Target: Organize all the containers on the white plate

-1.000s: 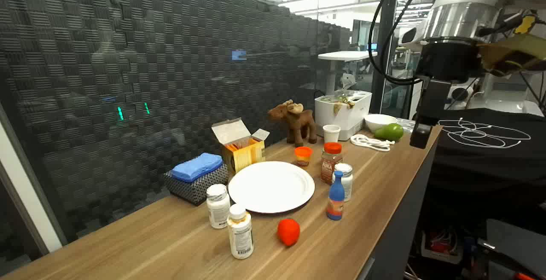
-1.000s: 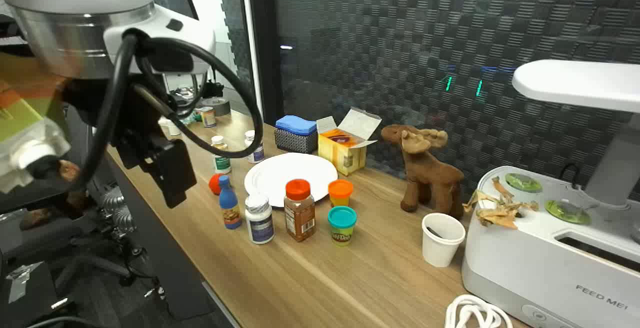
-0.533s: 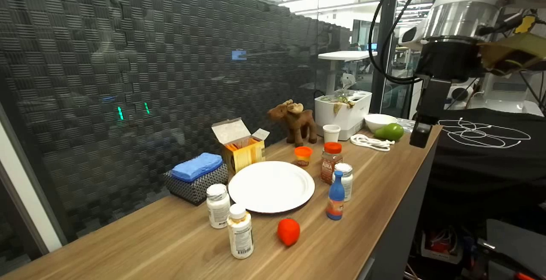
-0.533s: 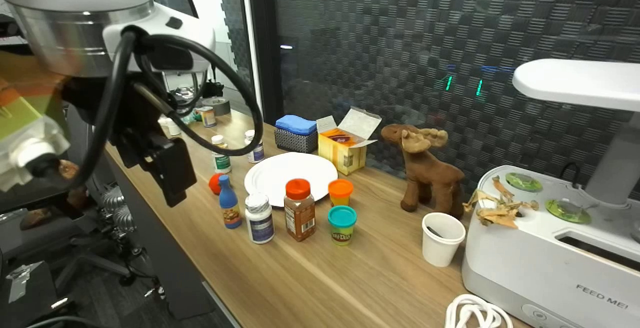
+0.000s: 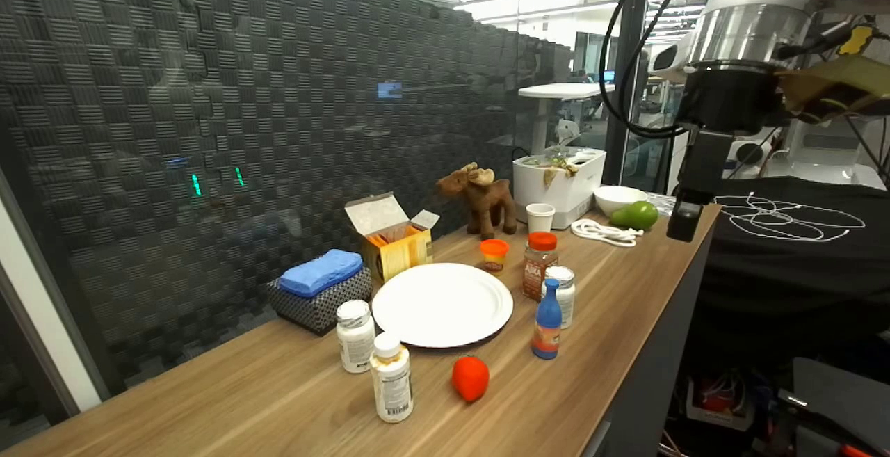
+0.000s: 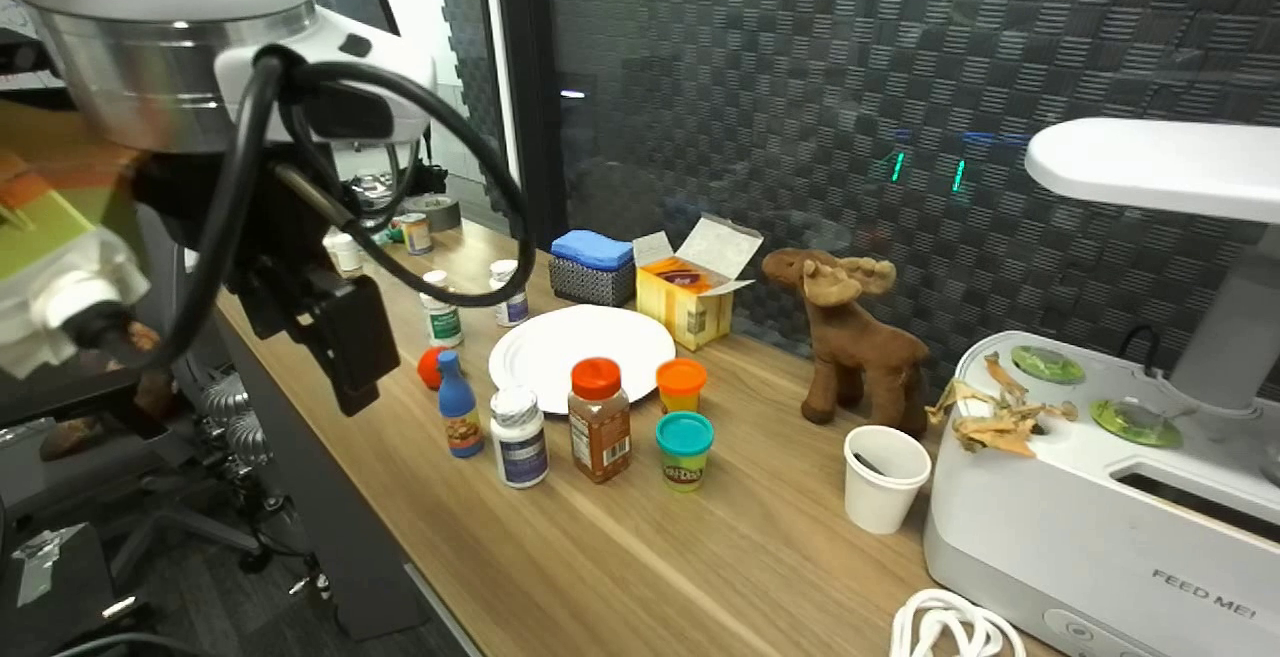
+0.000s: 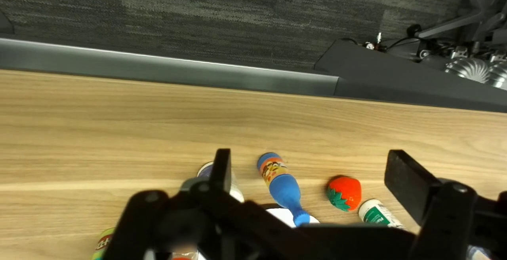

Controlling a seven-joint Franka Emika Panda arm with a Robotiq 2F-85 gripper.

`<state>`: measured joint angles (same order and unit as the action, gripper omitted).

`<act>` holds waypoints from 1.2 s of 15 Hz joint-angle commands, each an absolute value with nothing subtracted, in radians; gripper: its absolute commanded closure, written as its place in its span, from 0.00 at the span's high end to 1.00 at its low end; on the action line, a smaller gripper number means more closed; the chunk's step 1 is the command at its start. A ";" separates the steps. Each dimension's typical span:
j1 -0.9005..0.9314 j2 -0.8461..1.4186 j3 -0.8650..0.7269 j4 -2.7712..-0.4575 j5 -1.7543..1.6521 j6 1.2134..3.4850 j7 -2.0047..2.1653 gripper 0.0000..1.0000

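Claw gaping, nothing in it. Blue bottle prob next: upright, lower down, bit left of claw's middle in wrist view.

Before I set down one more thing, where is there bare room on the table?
The white plate is bare; so is the table between the teal-lidded tub, paper cup and white cable. Beside the plate it is crowded: the blue bottle, white bottle and red-capped jar stand close together.
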<state>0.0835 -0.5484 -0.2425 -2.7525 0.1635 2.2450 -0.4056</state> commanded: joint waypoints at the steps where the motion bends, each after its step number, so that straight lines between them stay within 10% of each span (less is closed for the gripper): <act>1: 0.050 -0.412 -0.187 -2.605 0.110 2.241 -0.367 1.00; 18: -0.051 0.329 -0.096 -1.954 -0.031 2.497 -0.332 1.00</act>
